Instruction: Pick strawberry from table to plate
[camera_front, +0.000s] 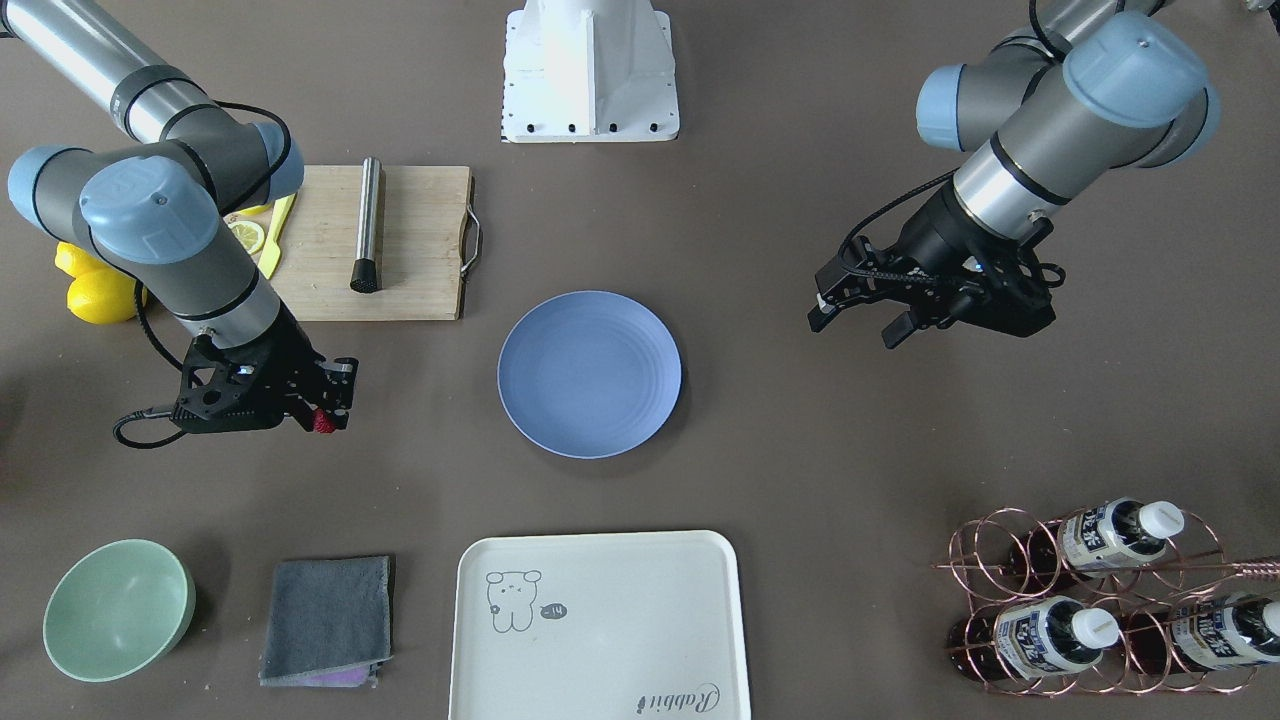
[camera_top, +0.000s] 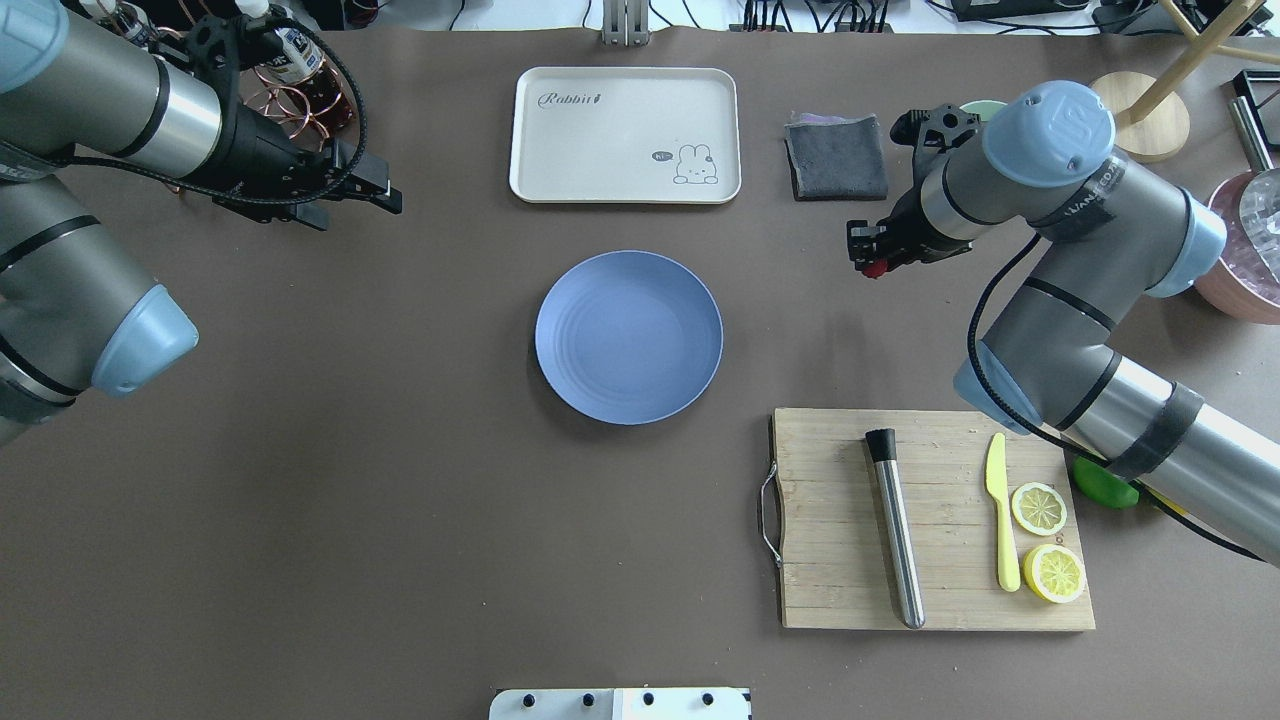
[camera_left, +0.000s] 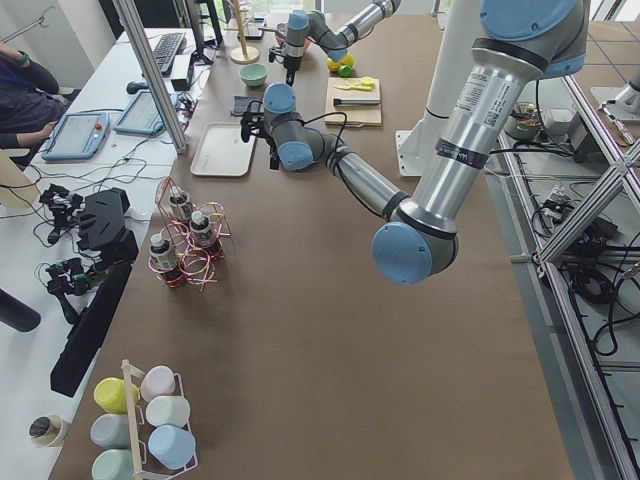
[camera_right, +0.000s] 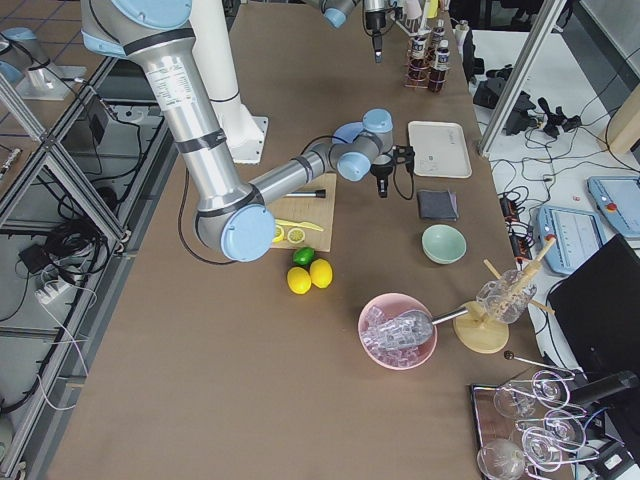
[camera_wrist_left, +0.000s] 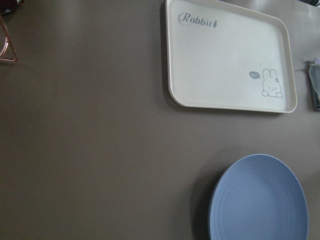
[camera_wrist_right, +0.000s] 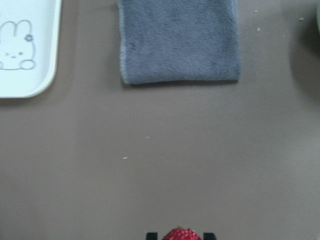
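Note:
The small dark-red strawberry (camera_front: 322, 420) sits between the fingertips of my right gripper (camera_front: 320, 415), which is shut on it. It also shows in the overhead view as the strawberry (camera_top: 876, 268) and at the bottom edge of the right wrist view as the strawberry (camera_wrist_right: 181, 234). It hangs over bare table (camera_front: 420, 450), beside the light-blue plate (camera_front: 590, 373) and well apart from its rim. The plate holds nothing. My left gripper (camera_front: 857, 330) stands open and empty on the plate's other side.
A white rabbit tray (camera_front: 600, 625), a grey cloth (camera_front: 328, 620) and a mint-green bowl (camera_front: 118, 608) lie along the operators' edge. A wooden cutting board (camera_front: 400, 240) with a metal rod, knife and lemon slices sits behind my right gripper. A copper bottle rack (camera_front: 1100, 600) stands near my left arm.

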